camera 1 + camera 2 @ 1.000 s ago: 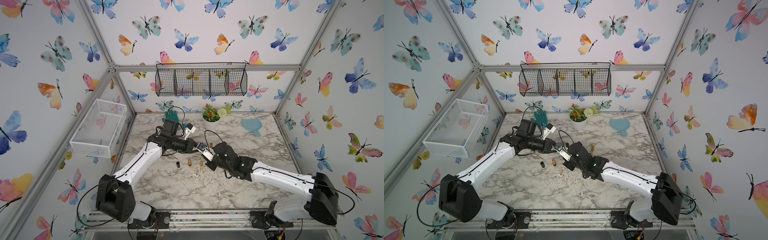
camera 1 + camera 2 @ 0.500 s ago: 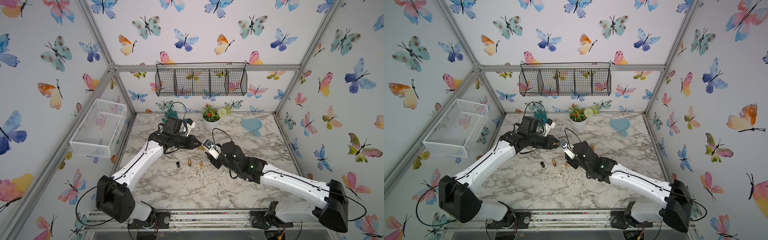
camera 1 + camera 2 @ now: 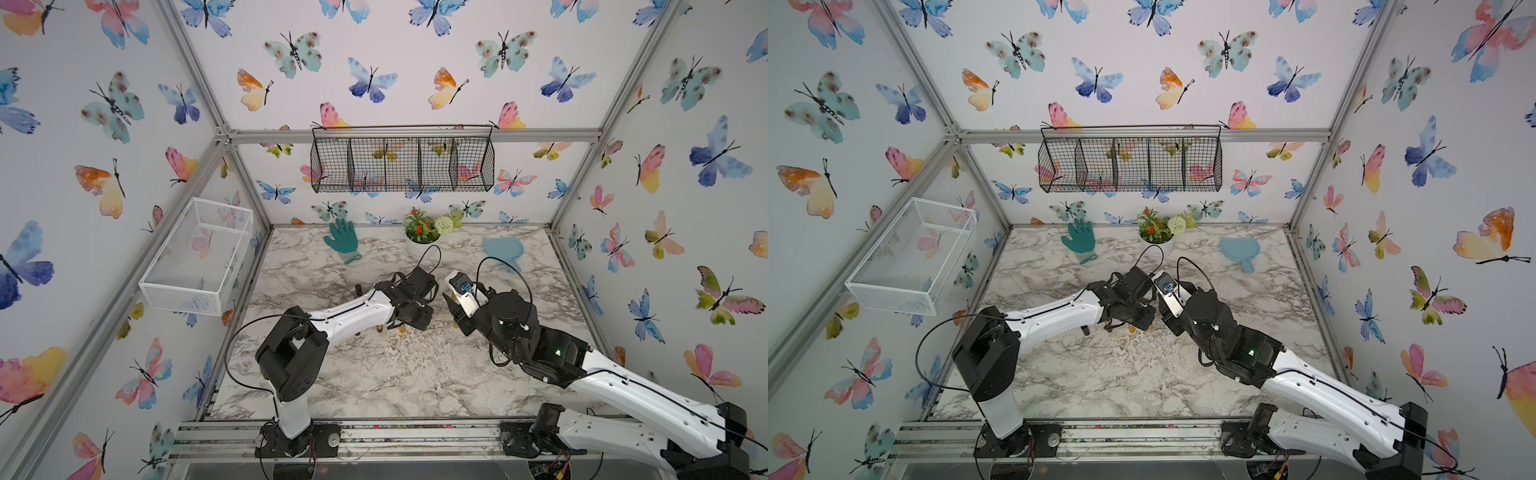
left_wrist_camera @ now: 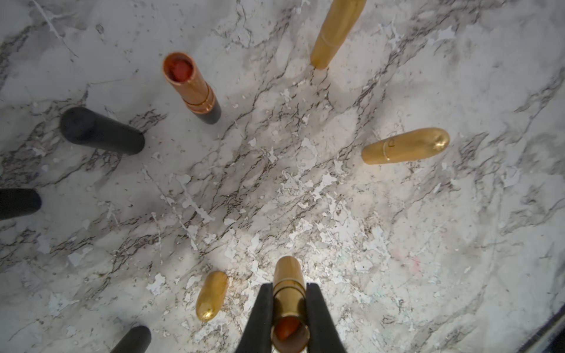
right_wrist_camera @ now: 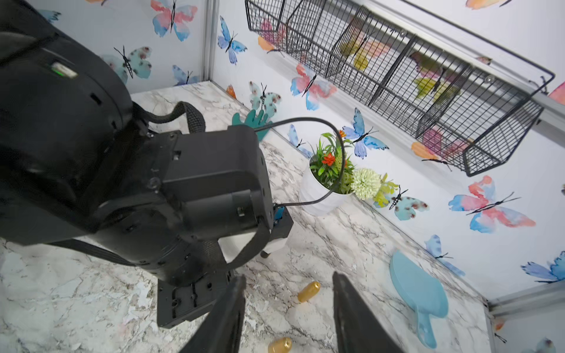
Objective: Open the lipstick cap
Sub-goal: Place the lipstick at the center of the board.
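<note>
Lipstick uncapped, and the left arm has it!
Nearest me, the left gripper (image 4: 289, 287) is clamped tight on the gold metal lipstick tube (image 4: 287, 272), upright over the white marble-patterned tabletop (image 4: 397, 244), red stick showing at its open top; a small gold dome-ended cap (image 4: 212, 296) sits on the marble just beside it. Alongside, the right gripper (image 5: 289, 276) hangs with black fingers (image 5: 227, 311) parted partway, nothing between them. Around them: a copper open lipstick with black base (image 4: 191, 87), a matte black cap (image 4: 101, 130), a capped gold bullet-shaped lipstick (image 4: 405, 146). Far wall: teal rubber glove (image 3: 341, 241), white pot of fake flowers (image 3: 424, 232), light-blue plastic paddle (image 3: 503, 251).
</note>
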You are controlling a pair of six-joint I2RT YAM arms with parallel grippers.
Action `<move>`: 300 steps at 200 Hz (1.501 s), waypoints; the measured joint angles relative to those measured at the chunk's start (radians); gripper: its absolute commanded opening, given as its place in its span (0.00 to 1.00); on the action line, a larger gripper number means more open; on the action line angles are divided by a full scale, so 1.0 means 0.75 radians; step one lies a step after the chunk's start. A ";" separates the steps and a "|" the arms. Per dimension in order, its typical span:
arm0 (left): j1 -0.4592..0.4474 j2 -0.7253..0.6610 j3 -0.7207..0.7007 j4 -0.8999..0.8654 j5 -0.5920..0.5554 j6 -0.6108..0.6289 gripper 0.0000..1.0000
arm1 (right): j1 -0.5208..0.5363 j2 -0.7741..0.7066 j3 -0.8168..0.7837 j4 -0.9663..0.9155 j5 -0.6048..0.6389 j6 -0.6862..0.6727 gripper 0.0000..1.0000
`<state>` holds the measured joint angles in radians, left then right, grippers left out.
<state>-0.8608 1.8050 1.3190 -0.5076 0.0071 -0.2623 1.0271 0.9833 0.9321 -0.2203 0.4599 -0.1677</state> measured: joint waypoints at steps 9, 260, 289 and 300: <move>-0.010 0.014 -0.007 0.019 -0.014 0.002 0.18 | 0.000 0.008 -0.005 -0.012 0.004 0.005 0.49; -0.034 0.082 0.348 -0.090 -0.032 0.072 0.60 | 0.000 -0.058 0.222 -0.239 0.025 0.049 0.50; -0.039 0.145 0.514 -0.119 0.032 0.083 0.60 | 0.000 -0.133 0.290 -0.280 0.041 0.057 0.51; -0.045 0.186 0.552 -0.123 0.044 0.085 0.61 | 0.000 -0.154 0.297 -0.294 0.050 0.061 0.51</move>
<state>-0.8948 1.9442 1.7332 -0.5999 0.0402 -0.1986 1.0271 0.8680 1.1545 -0.4408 0.4973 -0.1219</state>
